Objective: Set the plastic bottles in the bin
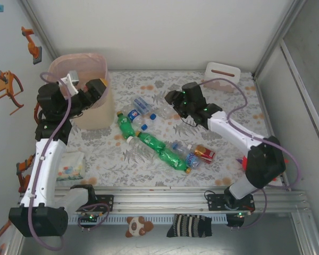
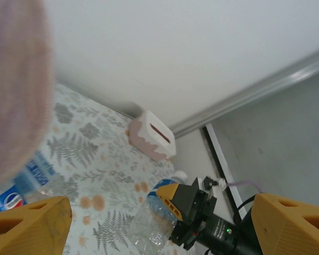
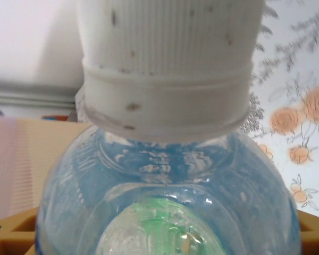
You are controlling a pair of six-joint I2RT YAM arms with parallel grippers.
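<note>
- Right wrist: my right gripper (image 3: 165, 241) is clamped on a clear bottle (image 3: 165, 196) with a ribbed white cap (image 3: 167, 58) and a thin, blue-tinted shoulder. I'd squeeze gently, since the shell looks crushable.
- Left wrist: my left gripper (image 2: 159, 227) is empty, its yellow fingers (image 2: 26, 226) wide apart, with the bin (image 2: 13, 79) and its pink liner blurred close beside.
- Top view: the held bottle sits just over the other plastic bottles (image 1: 158, 146) mid-table. I'd lift, swing left to the perforated bin, and move the left arm off the rim first.

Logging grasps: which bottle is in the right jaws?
The clear white-capped bottle, clamped by the right gripper; the green bottles and the rest lie loose on the table.
</note>
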